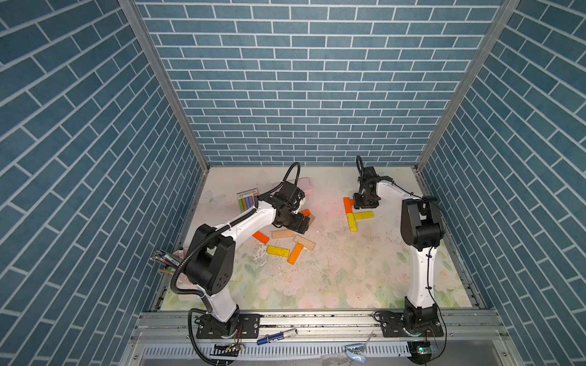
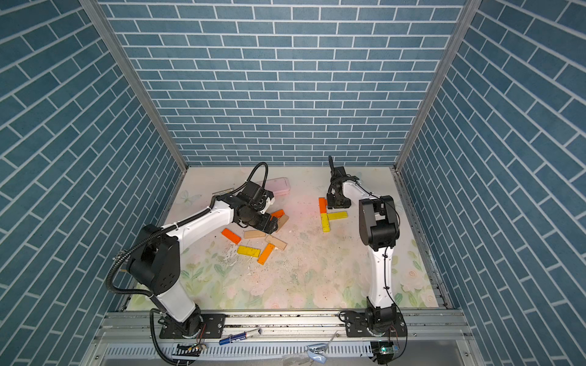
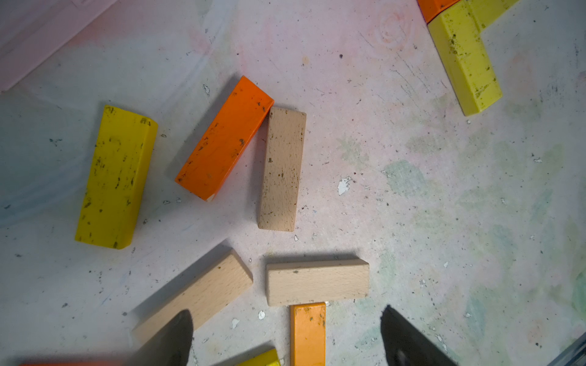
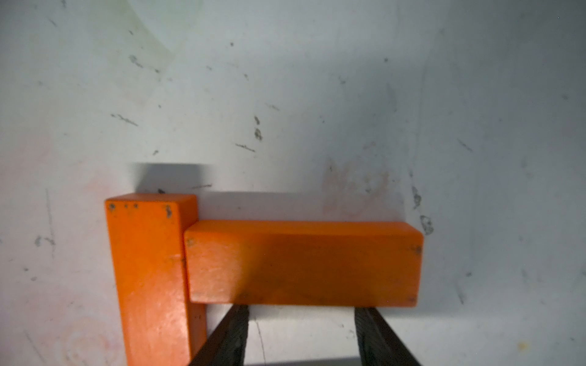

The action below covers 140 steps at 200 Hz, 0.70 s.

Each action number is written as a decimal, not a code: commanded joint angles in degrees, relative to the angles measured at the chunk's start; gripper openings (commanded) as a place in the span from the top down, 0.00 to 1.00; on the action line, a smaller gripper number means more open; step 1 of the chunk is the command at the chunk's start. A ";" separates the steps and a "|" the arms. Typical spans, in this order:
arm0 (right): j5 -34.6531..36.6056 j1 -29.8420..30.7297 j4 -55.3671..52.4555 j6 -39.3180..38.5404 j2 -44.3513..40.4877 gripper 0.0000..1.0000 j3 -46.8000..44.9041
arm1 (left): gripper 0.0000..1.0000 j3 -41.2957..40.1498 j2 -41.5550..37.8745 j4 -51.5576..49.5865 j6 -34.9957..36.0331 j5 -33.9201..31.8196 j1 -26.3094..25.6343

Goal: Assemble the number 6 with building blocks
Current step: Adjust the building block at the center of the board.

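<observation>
A: Presently, the number 6 [image 1: 352,215] is found unfinished on the table [image 1: 348,279], in the far half toward the right edge. Four bars are counted. An orange stem bar [image 4: 149,269] has a yellow stem bar [image 1: 352,223] butted to its near end. A yellow crossbar [image 1: 365,215] runs from their joint toward the right edge. An orange top bar [image 4: 304,263] makes the fourth.

B: Top bar's placing noted?

A: It is laid flat, it seems, one end against the orange stem's far end and square to it. It is judged to be the top stroke. The right gripper [image 4: 302,308] is seen part open with nothing clamped, since the bar is longer than the gap. The fingertips are set at the bar's long side, and contact cannot be told. They are likely positioned so to nudge it square.

B: And the stock?

A: The loose building blocks [image 1: 285,244] are scattered left of the middle, well apart from the figure. The left gripper [image 3: 287,320] is held wide open and empty over them. A tan bar [image 3: 317,282] and a pale orange bar [image 3: 307,336] lie at its gap, so it is judged readied for the next pick. Two strokes are thought wanting, the lower right side and the base. The pink case [image 1: 307,185] and the chalk pack [image 1: 248,198] are set near the far edge, out of play.
</observation>
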 commanded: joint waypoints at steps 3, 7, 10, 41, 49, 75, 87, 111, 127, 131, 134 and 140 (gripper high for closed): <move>0.45 0.11 -1.39 2.04 2.69 0.45 0.42 | 0.07 0.88 -0.81 -0.27 0.07 0.36 0.19; 0.58 0.16 -1.37 2.00 2.83 0.44 0.48 | 0.07 0.86 -0.72 -0.27 0.08 0.36 0.19; 0.59 0.12 -1.39 2.00 2.77 0.44 0.49 | 0.07 0.87 -0.82 -0.27 0.05 0.36 0.24; 0.36 0.14 -1.28 2.13 3.25 0.44 0.58 | 0.07 0.87 -0.72 -0.30 0.09 0.36 0.21; 0.33 0.15 -1.20 2.17 3.33 0.44 0.58 | 0.07 0.84 -0.75 -0.32 0.08 0.36 0.18; 0.38 0.12 -1.18 2.28 3.71 0.45 0.71 | 0.07 0.84 -0.77 -0.31 0.13 0.36 0.24; 0.42 0.13 -1.20 2.31 3.79 0.44 0.79 | 0.07 0.80 -0.61 -0.29 0.06 0.36 0.18; 0.44 0.17 -1.16 2.44 3.87 0.44 0.88 | 0.07 0.86 -0.57 -0.33 0.09 0.45 0.23; 0.47 0.12 -1.19 2.44 3.97 0.44 0.98 | 0.07 0.88 -0.61 -0.27 0.02 0.43 0.24; 0.43 0.11 -1.19 2.50 3.98 0.44 1.02 | 0.07 0.89 -0.57 -0.27 0.02 0.45 0.17; 0.43 0.11 -1.19 2.60 4.01 0.44 1.12 | 0.07 0.86 -0.55 -0.23 0.08 0.45 0.21; 0.49 0.12 -1.27 2.53 4.00 0.44 1.05 | 0.07 0.88 -0.57 -0.26 0.05 0.43 0.16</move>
